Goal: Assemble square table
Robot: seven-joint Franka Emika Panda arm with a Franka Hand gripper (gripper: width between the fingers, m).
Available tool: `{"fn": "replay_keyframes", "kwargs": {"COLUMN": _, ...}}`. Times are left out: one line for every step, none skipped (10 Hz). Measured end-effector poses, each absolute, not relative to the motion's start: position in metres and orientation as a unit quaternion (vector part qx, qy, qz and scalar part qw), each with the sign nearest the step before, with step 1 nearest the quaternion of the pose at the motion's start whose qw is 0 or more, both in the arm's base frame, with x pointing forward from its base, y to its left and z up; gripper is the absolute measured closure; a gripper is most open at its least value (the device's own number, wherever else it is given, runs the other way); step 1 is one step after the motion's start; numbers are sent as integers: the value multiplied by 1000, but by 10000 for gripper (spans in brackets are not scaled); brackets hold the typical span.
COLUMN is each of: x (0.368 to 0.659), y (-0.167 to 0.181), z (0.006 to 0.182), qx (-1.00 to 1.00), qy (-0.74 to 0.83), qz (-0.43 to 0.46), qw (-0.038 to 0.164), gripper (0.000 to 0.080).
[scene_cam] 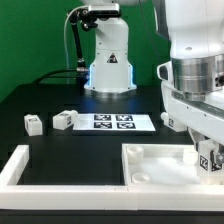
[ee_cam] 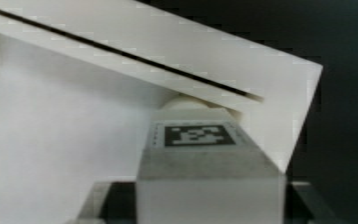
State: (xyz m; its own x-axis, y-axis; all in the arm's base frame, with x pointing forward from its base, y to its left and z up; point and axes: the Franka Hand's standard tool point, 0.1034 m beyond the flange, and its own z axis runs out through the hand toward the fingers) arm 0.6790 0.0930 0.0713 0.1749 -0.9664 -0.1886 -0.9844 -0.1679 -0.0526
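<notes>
The square table slab (scene_cam: pixel 150 165) is a large white square with a raised rim, lying at the exterior view's front right. My gripper (scene_cam: pixel 203 148) is shut on a white leg block (scene_cam: pixel 208 160) with a black-white tag. It holds the block upright over the slab's right corner. In the wrist view the leg block (ee_cam: pixel 202 150) fills the space between my dark fingers (ee_cam: pixel 115 203), its tag facing the camera. Its far end is at a round corner socket (ee_cam: pixel 197 101) of the slab (ee_cam: pixel 69 110). Two more leg blocks (scene_cam: pixel 33 123) (scene_cam: pixel 63 120) lie on the black table at the exterior view's left.
The marker board (scene_cam: pixel 118 122) lies flat mid-table in front of the robot base (scene_cam: pixel 108 60). Long white bars (scene_cam: pixel 18 165) form a border frame at the front left, beside the slab.
</notes>
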Motion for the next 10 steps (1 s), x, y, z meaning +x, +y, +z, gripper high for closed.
{"fn": "replay_keyframes", "kwargs": {"x": 679, "y": 95, "z": 71, "qx": -723, "qy": 683, "qz": 61, "qw": 84, "gripper": 509}}
{"fn": "replay_keyframes", "kwargs": {"x": 679, "y": 99, "z": 70, "qx": -663, "qy": 740, "qz": 69, "qw": 92, "gripper": 509}}
{"fn": "replay_keyframes", "kwargs": {"x": 680, "y": 103, "z": 71, "qx": -618, "qy": 778, "qz": 65, "qw": 95, "gripper": 509}}
{"fn": "replay_keyframes", "kwargs": {"x": 680, "y": 104, "z": 71, "qx": -579, "qy": 808, "qz": 59, "qw": 92, "gripper": 509}}
{"fn": "replay_keyframes", "kwargs": {"x": 680, "y": 104, "z": 71, "qx": -582, "qy": 806, "qz": 55, "qw": 91, "gripper": 509}}
{"fn": "replay_keyframes", "kwargs": {"x": 680, "y": 103, "z": 71, "qx": -591, "qy": 800, "qz": 54, "qw": 91, "gripper": 509}}
{"fn": "replay_keyframes", "kwargs": {"x": 679, "y": 104, "z": 70, "qx": -630, "qy": 770, "qz": 49, "qw": 88, "gripper": 484}}
{"fn": "replay_keyframes", "kwargs": {"x": 679, "y": 107, "z": 69, "qx": -706, "qy": 703, "qz": 38, "qw": 78, "gripper": 348}}
{"fn": "replay_keyframes", "kwargs": {"x": 680, "y": 110, "z": 69, "qx": -761, "qy": 644, "qz": 29, "qw": 72, "gripper": 223}}
{"fn": "replay_keyframes", "kwargs": {"x": 681, "y": 110, "z": 69, "qx": -771, "qy": 632, "qz": 28, "qw": 76, "gripper": 223}}
